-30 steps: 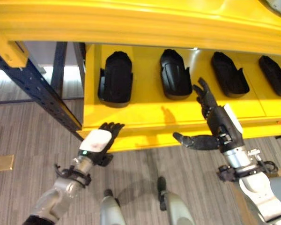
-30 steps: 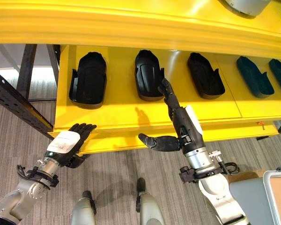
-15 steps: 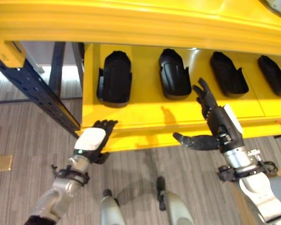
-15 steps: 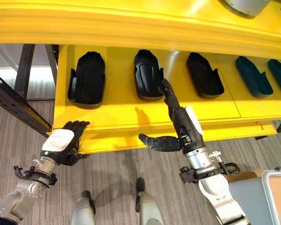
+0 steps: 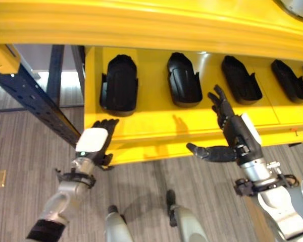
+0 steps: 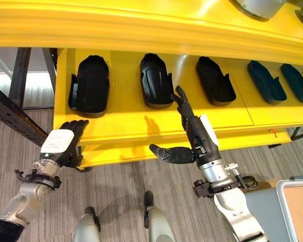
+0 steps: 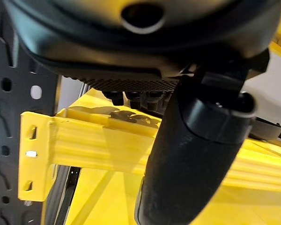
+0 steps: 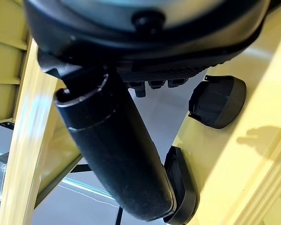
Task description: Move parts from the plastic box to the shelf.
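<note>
head views: a yellow shelf (image 5: 156, 126) carries a row of black parts (image 5: 184, 85) lying side by side on its surface, apart from one another. the right hand (image 5: 231, 132) is raised over the shelf's front edge, fingers straight and spread, thumb held out to the side, empty, its fingertips near the second and third parts from the left but touching neither. the left hand (image 5: 95, 143) is at the shelf's front left corner, just below the leftmost part (image 5: 119, 84), fingers relaxed and holding nothing. the right eye view adds a sixth part (image 6: 296, 82) and the corner of a grey box (image 6: 295, 201) at lower right. left wrist view: a perforated dark upright (image 7: 18, 89) joined to the shelf's yellow beam (image 7: 84, 147). right wrist view: two parts (image 8: 218, 101) past the thumb.
</note>
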Motion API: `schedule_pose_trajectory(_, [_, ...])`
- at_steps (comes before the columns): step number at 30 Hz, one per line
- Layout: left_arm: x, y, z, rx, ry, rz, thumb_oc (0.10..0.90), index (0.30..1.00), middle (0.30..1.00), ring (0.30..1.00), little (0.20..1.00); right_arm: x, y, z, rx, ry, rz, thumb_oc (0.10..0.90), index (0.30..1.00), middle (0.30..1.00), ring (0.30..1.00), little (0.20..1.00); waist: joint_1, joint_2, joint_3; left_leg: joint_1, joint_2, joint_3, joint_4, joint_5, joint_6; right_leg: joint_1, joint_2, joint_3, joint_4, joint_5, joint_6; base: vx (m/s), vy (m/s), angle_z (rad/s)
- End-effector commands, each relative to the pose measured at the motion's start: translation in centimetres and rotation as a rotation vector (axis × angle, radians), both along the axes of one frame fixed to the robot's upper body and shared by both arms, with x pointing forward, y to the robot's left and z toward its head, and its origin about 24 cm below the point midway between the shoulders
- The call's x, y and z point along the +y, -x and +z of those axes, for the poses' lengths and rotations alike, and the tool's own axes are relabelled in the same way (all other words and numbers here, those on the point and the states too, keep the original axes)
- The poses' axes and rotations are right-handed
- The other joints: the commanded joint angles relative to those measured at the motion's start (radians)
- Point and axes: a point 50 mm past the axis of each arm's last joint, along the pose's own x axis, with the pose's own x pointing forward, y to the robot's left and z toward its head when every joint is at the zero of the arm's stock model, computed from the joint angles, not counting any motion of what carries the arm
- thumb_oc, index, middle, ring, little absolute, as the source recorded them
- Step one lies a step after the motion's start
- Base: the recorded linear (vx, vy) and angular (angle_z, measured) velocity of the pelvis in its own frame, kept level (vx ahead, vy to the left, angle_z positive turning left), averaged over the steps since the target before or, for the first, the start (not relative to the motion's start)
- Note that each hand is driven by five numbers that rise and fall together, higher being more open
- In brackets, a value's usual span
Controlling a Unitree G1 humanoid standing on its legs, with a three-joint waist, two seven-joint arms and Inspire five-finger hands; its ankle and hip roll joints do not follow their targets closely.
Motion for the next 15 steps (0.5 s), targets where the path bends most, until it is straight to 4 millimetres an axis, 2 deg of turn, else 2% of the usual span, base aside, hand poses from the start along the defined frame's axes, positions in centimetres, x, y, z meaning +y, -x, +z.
schedule_pose_trajectory(1, [-1.9, -1.6, 2.6, -0.178, -0.034, -0.076, 0.9, 1.0, 1.0, 1.0, 1.0, 0.5, 0.4, 4.0, -0.238, -0.058, 0.046, 0.9, 1.0, 1.0, 1.0, 1.0, -0.013, 0.0, -0.041, 0.028, -0.036, -0.018, -0.063, 0.041, 0.046, -0.012, 0.038, 0.006, 0.168, -0.114, -0.029, 0.0, 0.0, 0.0])
schedule_pose_trajectory(8, [-3.3, -3.1, 1.8, -0.15, -0.06, -0.107, 0.9, 1.0, 1.0, 1.0, 1.0, 0.5, 0.6, 4.0, -0.242, -0.063, 0.051, 0.9, 1.0, 1.0, 1.0, 1.0, -0.028, 0.001, -0.038, 0.026, -0.032, -0.011, -0.053, 0.038, 0.046, -0.023, 0.042, 0.014, 0.179, -0.115, -0.028, 0.0, 0.002, -0.04])
schedule_pose_trajectory(15, [-3.9, -3.5, 1.3, -0.127, -0.065, -0.118, 0.9, 1.0, 1.0, 1.0, 1.0, 0.5, 0.8, 3.9, -0.238, -0.066, 0.055, 0.9, 1.0, 1.0, 1.0, 1.0, -0.035, 0.0, -0.038, 0.023, -0.031, -0.009, -0.045, 0.036, 0.044, -0.028, 0.044, 0.018, 0.183, -0.115, -0.029, 0.0, 0.0, -0.03])
